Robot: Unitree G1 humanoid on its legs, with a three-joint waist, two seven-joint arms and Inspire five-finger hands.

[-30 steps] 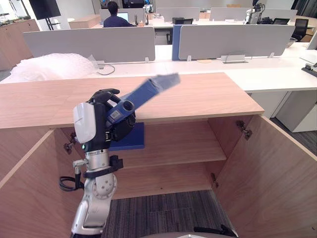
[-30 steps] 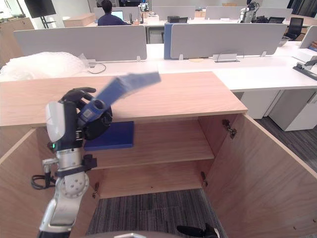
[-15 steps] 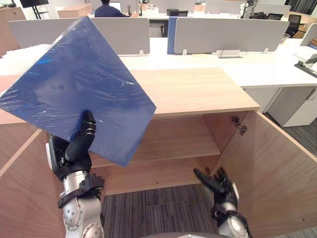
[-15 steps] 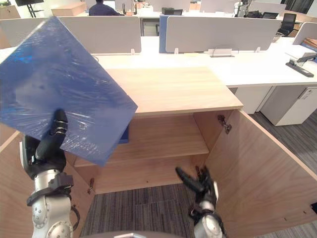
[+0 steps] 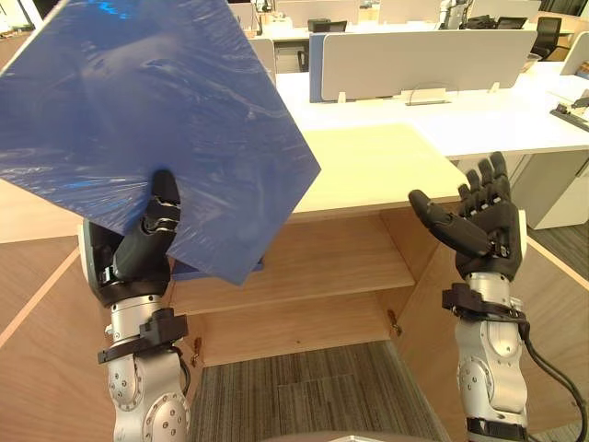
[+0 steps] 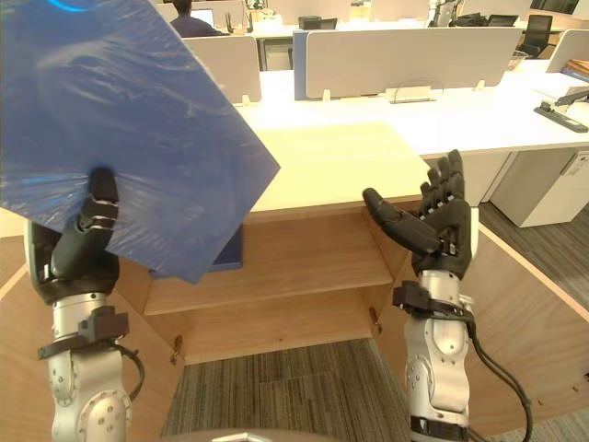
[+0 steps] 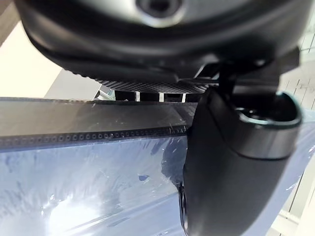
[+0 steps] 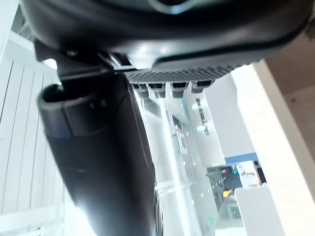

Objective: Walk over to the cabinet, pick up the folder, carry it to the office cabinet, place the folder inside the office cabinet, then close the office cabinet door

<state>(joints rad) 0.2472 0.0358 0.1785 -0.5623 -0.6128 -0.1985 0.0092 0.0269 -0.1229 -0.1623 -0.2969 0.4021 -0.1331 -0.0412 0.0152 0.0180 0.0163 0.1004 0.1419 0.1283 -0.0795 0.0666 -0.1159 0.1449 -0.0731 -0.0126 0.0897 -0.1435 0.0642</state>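
The office cabinet (image 5: pixel 368 170) stands open. Its shelf (image 5: pixel 331 267) is bare from the middle toward 3 o'clock, and the space beneath is free. Toward 9 o'clock a blue item (image 6: pixel 232 253) occupies the shelf, half screened by the folder (image 5: pixel 156 120) gripped in the left robot hand (image 5: pixel 138 253).

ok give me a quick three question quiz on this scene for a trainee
1. True or false: the right hand holds the blue folder.
2. The doors of the office cabinet are: A shut, B open, C taken off.
3. Fill in: the right hand is raised beside the cabinet with its fingers ____ and holds nothing.

Key: 1 false, the left hand pinches the folder and holds it up in front of the cabinet. 2 B. 3 straight.
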